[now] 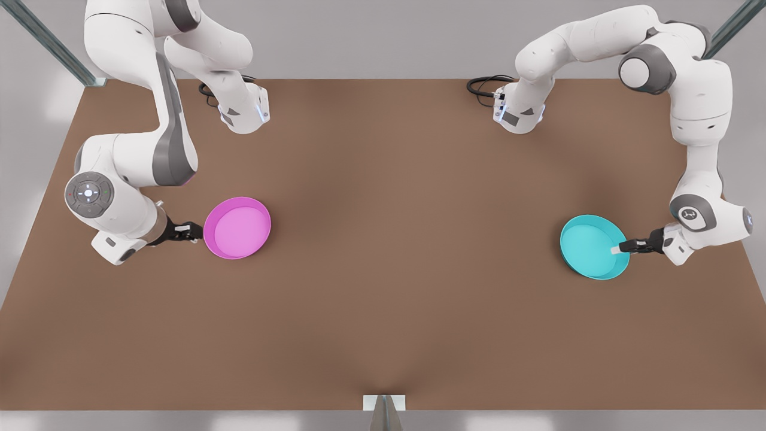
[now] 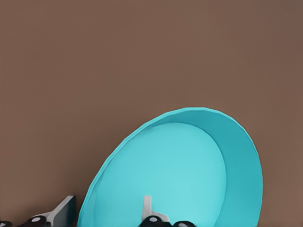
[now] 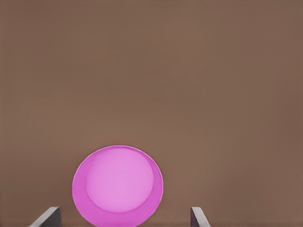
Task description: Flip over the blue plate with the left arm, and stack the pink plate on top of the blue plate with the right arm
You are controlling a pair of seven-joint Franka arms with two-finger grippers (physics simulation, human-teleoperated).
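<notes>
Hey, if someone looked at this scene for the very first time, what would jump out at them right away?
Two bright plates on a plain brown table: the pink plate lying flat at the front view's left, and the blue plate at the right, tilted up. The left gripper has its fingers across the blue plate's rim, one inside the dish, while the right gripper sits at the pink plate's edge, fingers spread wide in its wrist view.
</notes>
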